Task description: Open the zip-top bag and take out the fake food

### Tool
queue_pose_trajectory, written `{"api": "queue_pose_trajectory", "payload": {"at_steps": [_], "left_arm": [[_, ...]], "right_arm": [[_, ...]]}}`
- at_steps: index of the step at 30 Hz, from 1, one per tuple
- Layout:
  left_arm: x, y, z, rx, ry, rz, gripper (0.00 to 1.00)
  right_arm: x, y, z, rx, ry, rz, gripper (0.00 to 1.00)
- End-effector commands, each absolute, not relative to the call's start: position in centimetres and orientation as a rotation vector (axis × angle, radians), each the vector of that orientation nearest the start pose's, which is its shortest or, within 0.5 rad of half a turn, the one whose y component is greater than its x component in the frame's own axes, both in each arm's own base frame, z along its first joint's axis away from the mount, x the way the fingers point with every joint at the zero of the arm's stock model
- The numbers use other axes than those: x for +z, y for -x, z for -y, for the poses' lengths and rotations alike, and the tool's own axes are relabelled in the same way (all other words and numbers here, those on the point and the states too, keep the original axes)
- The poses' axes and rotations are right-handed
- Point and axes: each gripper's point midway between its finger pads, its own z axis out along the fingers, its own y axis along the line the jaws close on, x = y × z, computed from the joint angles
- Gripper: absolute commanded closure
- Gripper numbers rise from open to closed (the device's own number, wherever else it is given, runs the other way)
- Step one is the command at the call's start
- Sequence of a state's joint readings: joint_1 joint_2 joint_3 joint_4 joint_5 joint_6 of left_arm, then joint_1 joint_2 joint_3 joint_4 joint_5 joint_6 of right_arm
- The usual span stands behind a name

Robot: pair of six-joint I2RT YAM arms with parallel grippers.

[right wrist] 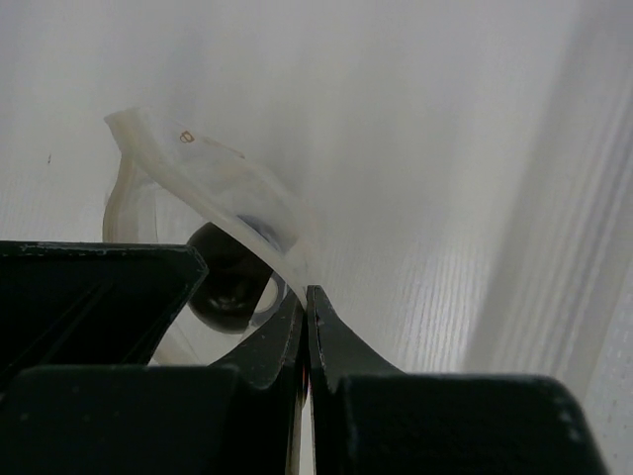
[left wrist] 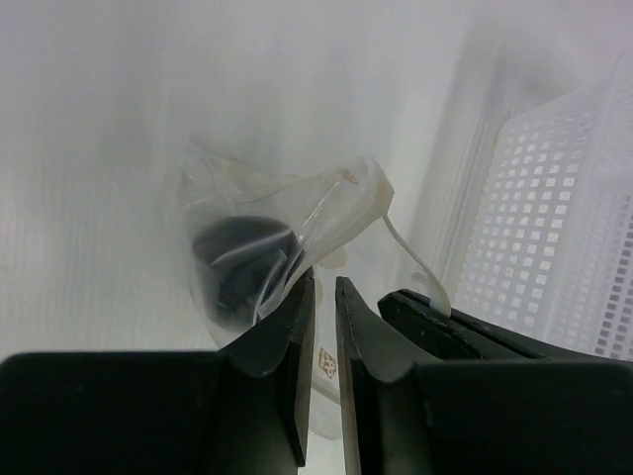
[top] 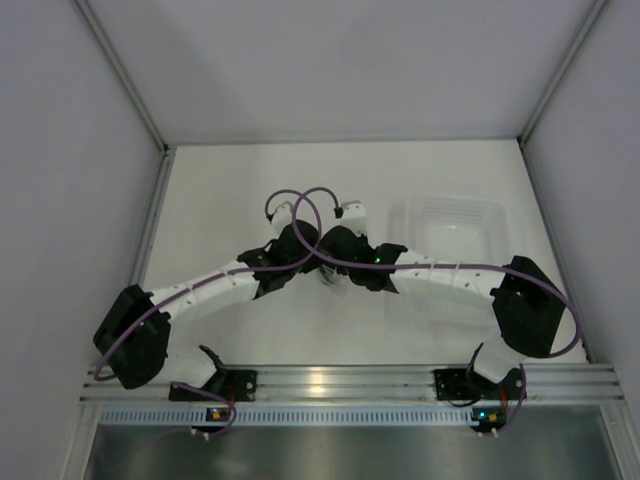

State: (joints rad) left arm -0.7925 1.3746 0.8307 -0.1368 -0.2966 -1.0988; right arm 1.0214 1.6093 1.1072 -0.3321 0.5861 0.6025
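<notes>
The left hand (top: pixel 303 262) and right hand (top: pixel 348 268) meet tip to tip over the tabletop (top: pixel 230 200). A white tub (top: pixel 455 235) lies just right of the right hand. From the left wrist, the left hand's fingers stand nearly together, slightly open at one lip of the zip-top bag (left wrist: pixel 247 213), which hangs ahead of them with the fake food (left wrist: pixel 235 265) inside. From the right wrist, the right hand's fingers press together on the bag's other lip, the dark ball just left of them.
</notes>
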Motion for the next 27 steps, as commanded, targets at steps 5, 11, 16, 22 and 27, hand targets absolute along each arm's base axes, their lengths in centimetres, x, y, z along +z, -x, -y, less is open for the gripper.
{"api": "queue_pose_trajectory", "payload": {"at_steps": [5,11,16,22,27], "left_arm": [[10.6,-28.3,28.1,-0.534,0.329,-2.336,0.78],[9.4,-27.8,30.2,-0.586,0.254,-2.417,0.75],[9.4,-27.2,31.2,-0.592,0.157,-2.436,0.71],[9.1,-25.9,30.6,-0.537,0.089,-2.449,0.74],[8.2,-25.1,29.1,-0.393,0.028,-2.498,0.74]], "right_arm": [[12.8,-27.5,-30.5,0.164,0.211,-2.185,1.00],[12.3,-27.6,-31.0,0.175,0.219,-2.190,1.00],[12.0,-27.6,-30.7,0.156,0.216,-2.191,1.00],[11.8,-27.8,-29.7,0.121,0.172,-2.176,1.00],[13.2,-28.2,-28.7,0.096,0.122,-2.137,1.00]]}}
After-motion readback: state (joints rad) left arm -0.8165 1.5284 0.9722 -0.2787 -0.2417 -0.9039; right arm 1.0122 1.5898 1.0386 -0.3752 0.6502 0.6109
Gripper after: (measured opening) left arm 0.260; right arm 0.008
